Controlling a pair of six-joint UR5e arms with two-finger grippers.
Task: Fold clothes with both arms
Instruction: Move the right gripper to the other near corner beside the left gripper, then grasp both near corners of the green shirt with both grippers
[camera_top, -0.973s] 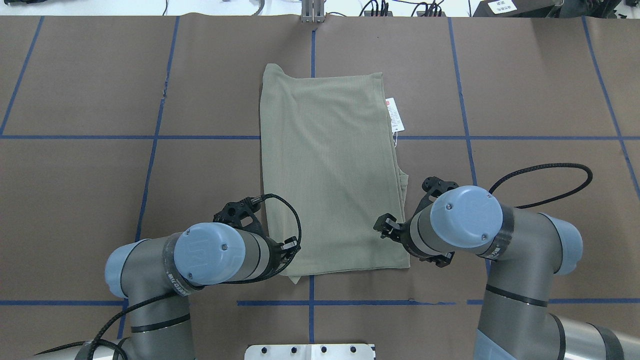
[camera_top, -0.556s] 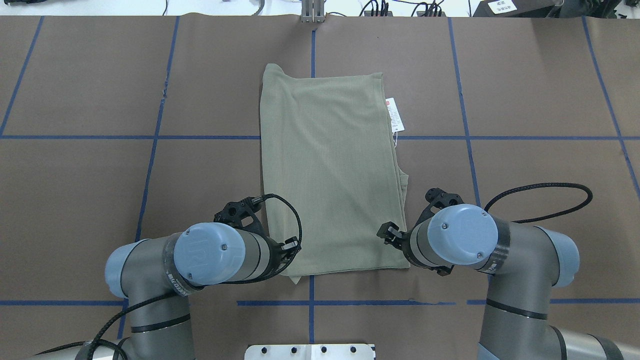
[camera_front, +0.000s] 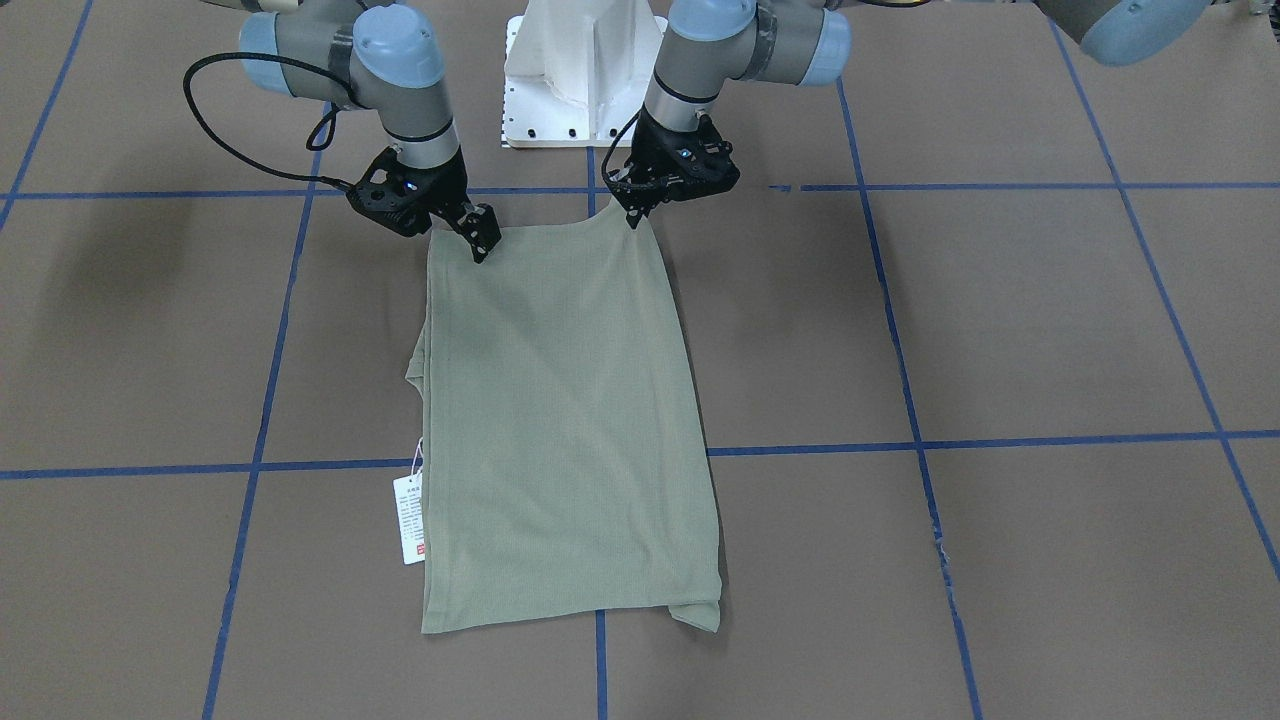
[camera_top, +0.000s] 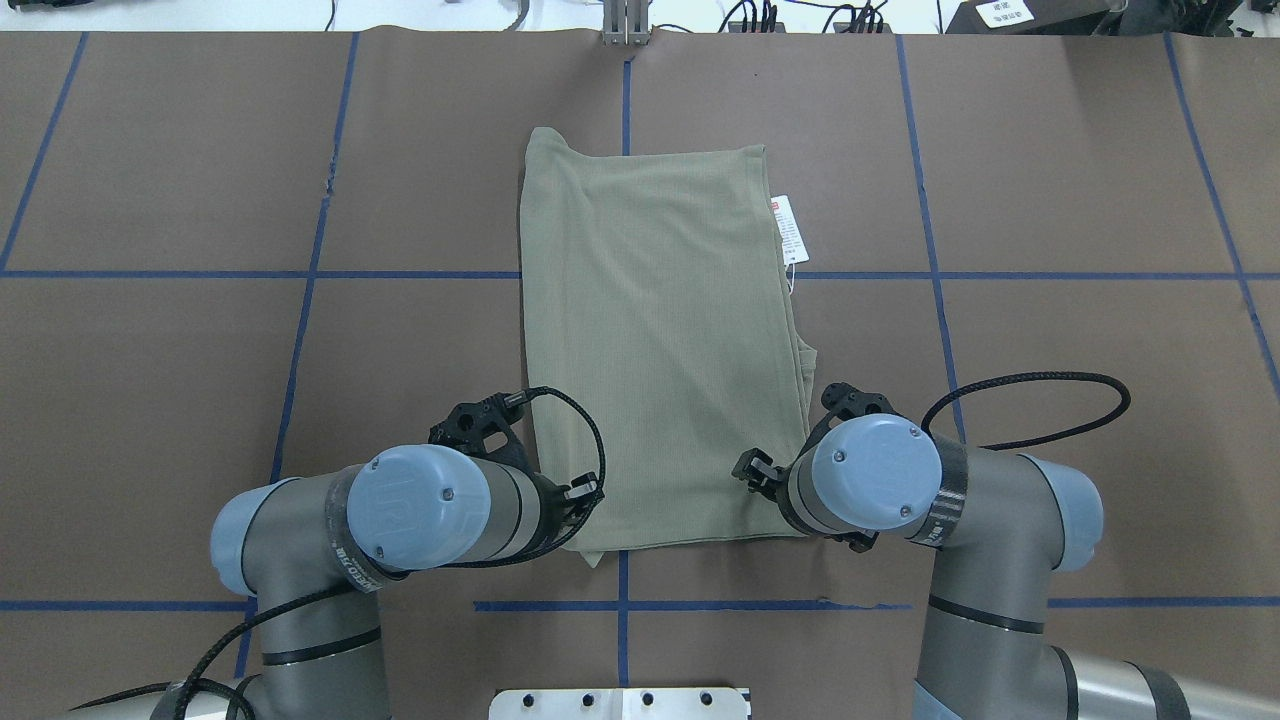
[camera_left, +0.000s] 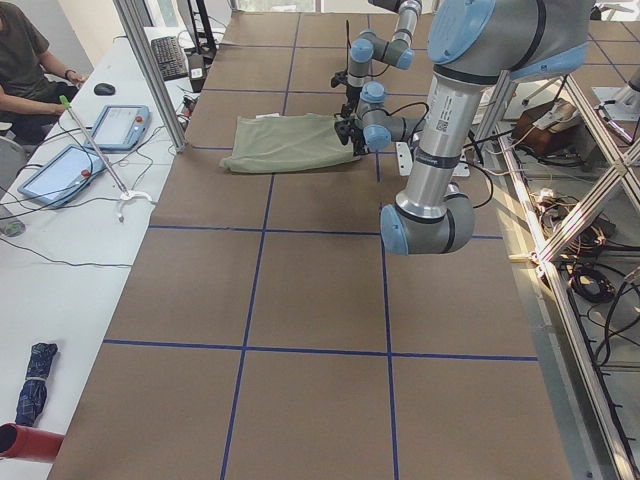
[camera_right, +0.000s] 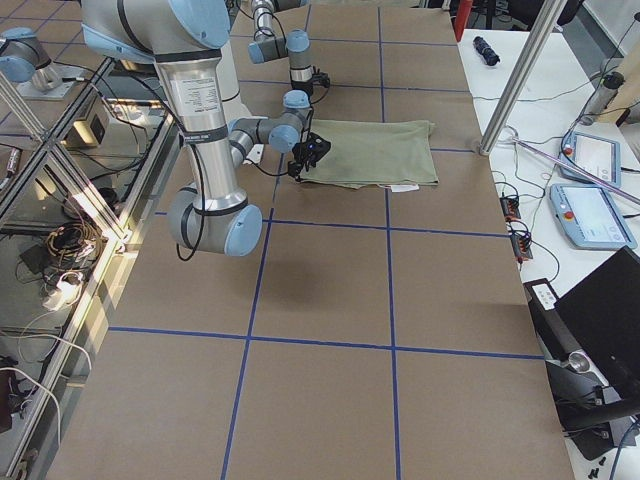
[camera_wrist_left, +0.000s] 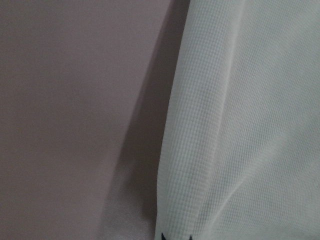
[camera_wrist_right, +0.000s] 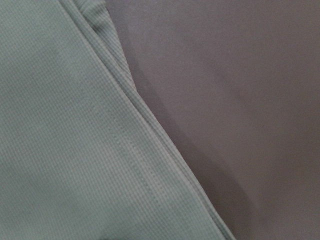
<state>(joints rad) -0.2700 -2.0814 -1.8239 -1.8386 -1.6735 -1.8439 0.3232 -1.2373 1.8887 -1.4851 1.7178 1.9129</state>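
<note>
- Shirt (camera_top: 660, 350) lies flat at the middle of the desk (camera_top: 1050, 180), folded to a long strip. In the overhead view its long axis runs 12 to 6.
- White hang tag (camera_top: 789, 228) sticks out on the desk at the shirt's 2 o'clock edge, touching it.
- Small bump of fabric at the shirt's 11 o'clock corner. Folded layers are stepped along the 4 o'clock edge.
- Left gripper (camera_front: 634, 218) is down at the shirt's 7 o'clock corner. Its fingers are drawn together to a point on the fabric, and that corner is pulled up slightly.
- Left wrist view: shirt edge on the right, desk on the left, two black tips just in frame at 6 o'clock.
- Right gripper (camera_front: 483, 243) is at the shirt's 5 o'clock corner, tip on or just above the fabric. Can't tell how far it is open or whether it has hold of anything.
- Right wrist view: only the stitched shirt edge running diagonally, with desk at 3 o'clock.
- Both wrists point down, and the right arm's black cable (camera_top: 1050, 385) loops out toward 3 o'clock.
</note>
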